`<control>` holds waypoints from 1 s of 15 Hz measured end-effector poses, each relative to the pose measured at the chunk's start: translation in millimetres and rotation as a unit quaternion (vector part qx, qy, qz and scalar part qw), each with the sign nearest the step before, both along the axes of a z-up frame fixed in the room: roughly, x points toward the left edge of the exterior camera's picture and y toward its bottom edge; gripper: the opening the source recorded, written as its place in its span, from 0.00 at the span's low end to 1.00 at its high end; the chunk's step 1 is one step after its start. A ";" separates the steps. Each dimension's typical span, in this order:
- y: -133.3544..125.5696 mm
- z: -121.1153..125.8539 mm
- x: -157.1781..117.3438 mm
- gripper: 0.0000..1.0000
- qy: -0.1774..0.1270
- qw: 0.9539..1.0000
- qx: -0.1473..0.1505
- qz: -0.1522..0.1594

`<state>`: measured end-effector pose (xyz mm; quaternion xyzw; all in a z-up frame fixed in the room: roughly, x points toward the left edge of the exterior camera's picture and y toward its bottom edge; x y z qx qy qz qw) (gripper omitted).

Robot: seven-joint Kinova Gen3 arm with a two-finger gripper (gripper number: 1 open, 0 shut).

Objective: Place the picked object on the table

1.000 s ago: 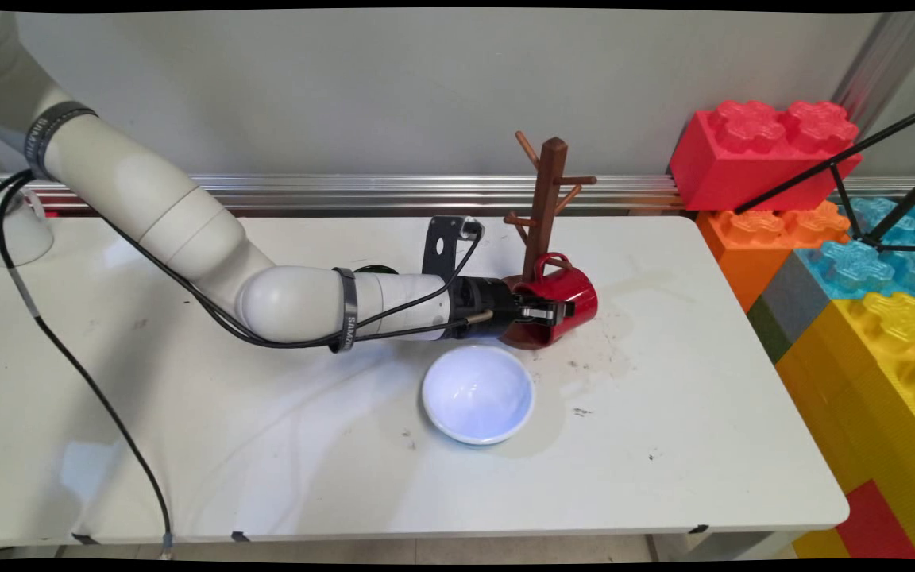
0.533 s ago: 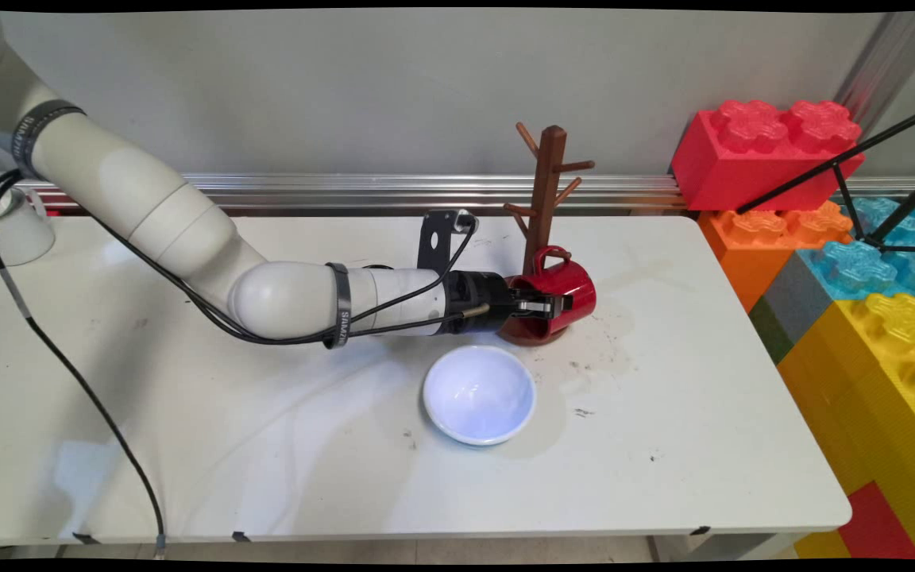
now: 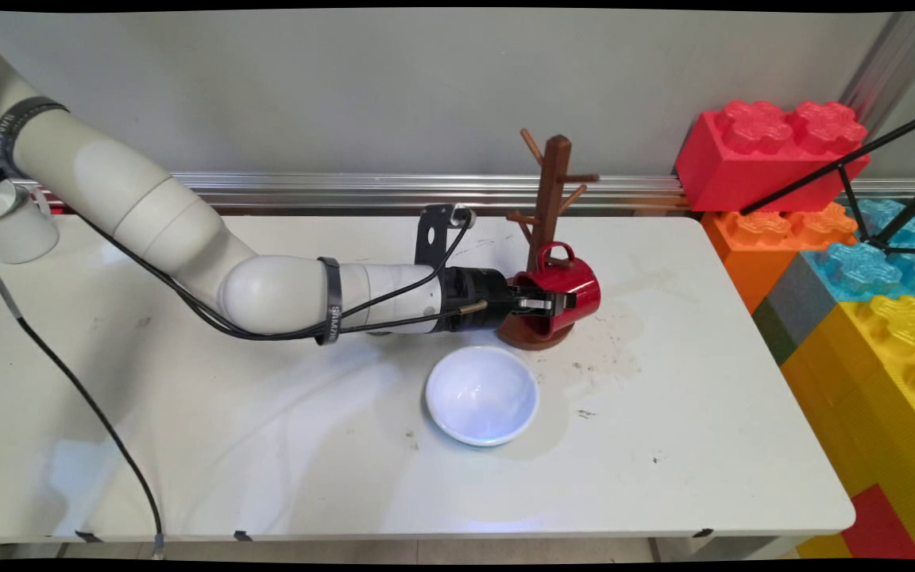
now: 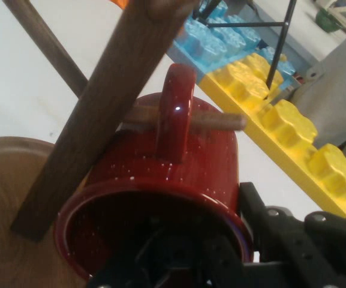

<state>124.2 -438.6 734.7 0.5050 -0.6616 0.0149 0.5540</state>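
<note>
My gripper (image 3: 545, 303) is shut on the rim of a red speckled mug (image 3: 567, 280), one finger inside and one outside. The mug lies on its side with its mouth toward the arm and its handle (image 3: 555, 251) up. It is pressed against the brown wooden mug tree (image 3: 550, 191), just above the tree's round base (image 3: 538, 338). In the hand view a low peg (image 4: 220, 122) passes through the handle (image 4: 174, 111), beside the trunk (image 4: 101, 114). There the gripper (image 4: 220, 255) clamps the mug (image 4: 161, 180) at its rim.
A white bowl (image 3: 482, 395) sits just in front of the mug tree. A white cup (image 3: 17, 226) stands at the back left. Large red, orange, blue and yellow toy blocks (image 3: 862, 262) line the table's right side, with black tripod legs (image 3: 847, 171) over them.
The gripper has lifted the mug slightly up and back along the tree's trunk, so the handle sits higher. The tree rocked a little. The bowl stayed put.
</note>
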 end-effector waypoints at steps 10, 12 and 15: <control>18.4 14.1 -8.8 0.00 0.021 0.999 0.010 -0.028; 21.8 16.7 -11.7 0.00 0.025 0.999 0.012 -0.033; 29.5 22.9 -18.8 0.00 0.035 0.998 0.016 -0.042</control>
